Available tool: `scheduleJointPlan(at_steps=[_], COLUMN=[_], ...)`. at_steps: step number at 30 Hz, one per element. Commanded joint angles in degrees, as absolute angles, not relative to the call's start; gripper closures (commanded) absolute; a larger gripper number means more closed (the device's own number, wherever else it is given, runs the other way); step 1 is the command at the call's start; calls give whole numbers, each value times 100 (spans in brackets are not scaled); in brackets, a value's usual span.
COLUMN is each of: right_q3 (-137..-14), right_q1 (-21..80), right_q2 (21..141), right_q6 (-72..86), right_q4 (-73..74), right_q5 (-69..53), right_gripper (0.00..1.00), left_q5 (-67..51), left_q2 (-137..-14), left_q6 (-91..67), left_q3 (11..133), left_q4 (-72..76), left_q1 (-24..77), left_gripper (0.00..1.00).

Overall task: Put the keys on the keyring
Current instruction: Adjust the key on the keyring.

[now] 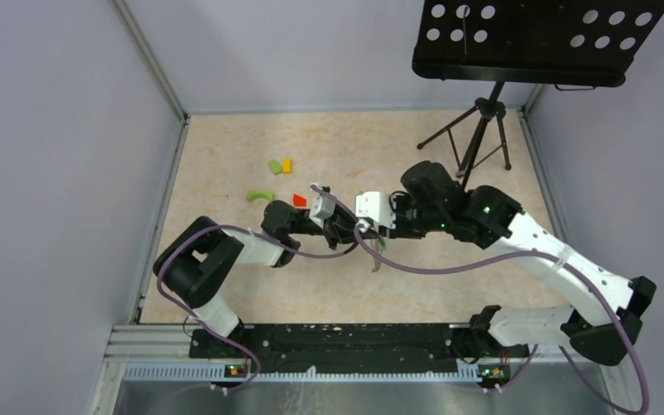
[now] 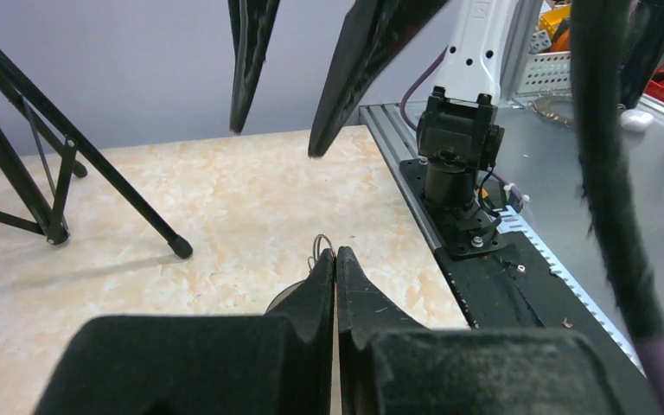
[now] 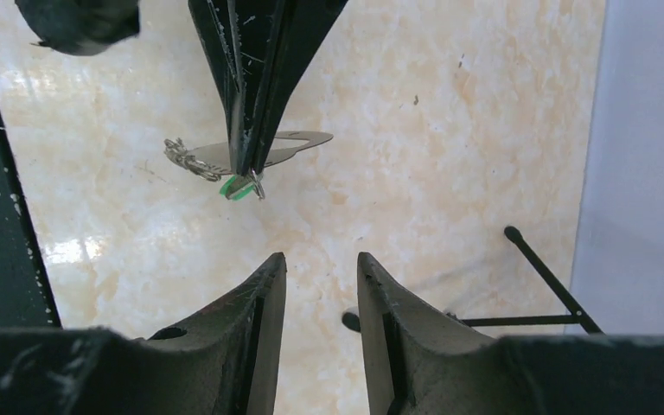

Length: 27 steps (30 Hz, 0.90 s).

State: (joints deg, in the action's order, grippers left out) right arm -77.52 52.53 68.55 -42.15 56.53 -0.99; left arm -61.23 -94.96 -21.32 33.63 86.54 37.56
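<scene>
My left gripper (image 2: 335, 252) is shut on the keyring and holds it above the table. In the left wrist view a dark curve of the keyring (image 2: 287, 296) and small wire rings (image 2: 321, 249) stick out past the fingertips. In the right wrist view the left gripper (image 3: 251, 164) pinches the thin grey oval keyring (image 3: 298, 141); a small silver key piece (image 3: 186, 162) and a green tag (image 3: 237, 188) hang from it. My right gripper (image 3: 320, 259) is open and empty, just short of them. In the top view both grippers, left (image 1: 350, 232) and right (image 1: 379, 232), meet mid-table.
Small coloured blocks lie behind the grippers: green (image 1: 274, 166), yellow (image 1: 286, 164), a green arch (image 1: 260, 195) and red (image 1: 299, 200). A black music stand (image 1: 536, 39) on a tripod (image 1: 477, 130) stands at the back right. Walls close in the table's sides.
</scene>
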Motion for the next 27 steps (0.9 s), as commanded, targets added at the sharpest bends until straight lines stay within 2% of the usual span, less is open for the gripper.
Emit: scheduleJointPlan(at_steps=[1, 9, 13, 19, 27], right_q3=[-7559, -6691, -6083, -5603, -5460], right_q1=[4968, 3864, 3685, 3673, 3674], right_q2=[6366, 5820, 5772, 5874, 5917], right_q6=[-4101, -4036, -4024, -3861, -3713], right_q4=[5126, 4395, 3840, 3143, 2904], right_q5=[-907, -2728, -3301, -3934, -4096], right_gripper=[65, 69, 70, 68, 68], left_q5=[-6264, -6325, -6334, -6312, -6307], left_q2=[-9211, -9072, -9027, -9026, -9051], left_q6=[-2208, -2452, -2528, -2524, -2539], left_q3=[3347, 3324, 3328, 3313, 3311], left_q4=[10273, 10274, 10274, 10272, 10274], left_q1=[3753, 3750, 3750, 3753, 3749], left_gripper=[100, 100, 100, 100, 100])
